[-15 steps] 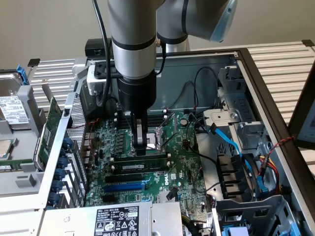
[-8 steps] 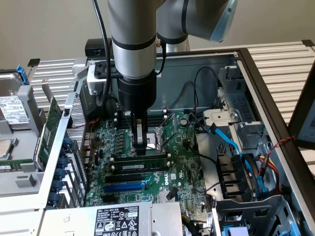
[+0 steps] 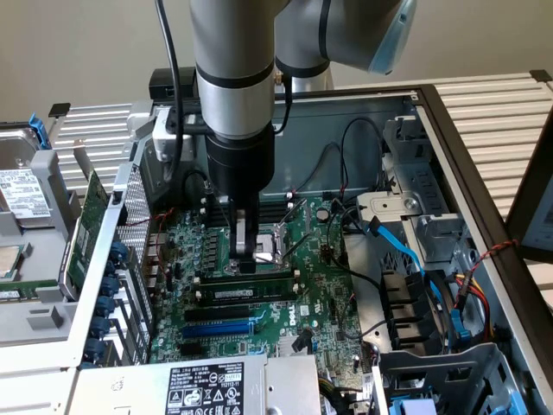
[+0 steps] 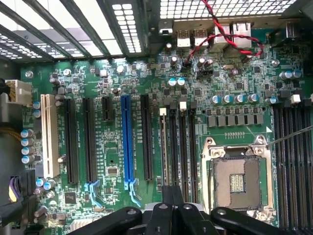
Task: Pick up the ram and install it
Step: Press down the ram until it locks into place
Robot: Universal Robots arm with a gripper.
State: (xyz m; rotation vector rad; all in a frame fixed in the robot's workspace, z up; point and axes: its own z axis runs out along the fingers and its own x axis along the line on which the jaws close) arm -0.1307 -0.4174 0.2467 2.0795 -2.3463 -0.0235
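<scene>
The arm (image 3: 232, 95) reaches down into an open computer case (image 3: 449, 156), its tool (image 3: 246, 259) low over the green motherboard (image 3: 311, 303). The tool's fingers (image 3: 246, 246) are pressed together with nothing pinched between them; in the wrist view they show as broad black shapes along the bottom edge.

The ram (image 3: 246, 292) stands on edge in a memory slot just below the tool's tip, running from the exterior view's left to its right, with a white label strip on its face. Whether the tip touches its upper edge or stands just above it cannot be told. In the wrist view the stick appears as a thin strip (image 4: 163, 147) in one of the dark slots beside the tool.

The CPU socket (image 3: 281, 235) with its metal frame sits just beyond the ram, on the far side, partly behind the tool. A blue slot (image 3: 218, 329) lies nearer the camera, parallel to the ram, with black slots between them. A green expansion card (image 3: 86, 229) stands on edge outside the case wall on the exterior view's left, near a hard drive (image 3: 22, 194). Blue cables (image 3: 415, 259) and black wires run through the case on the exterior view's right. A power supply label (image 3: 203, 389) shows at the near edge. The case rests on a slatted tabletop (image 3: 497, 108).
</scene>
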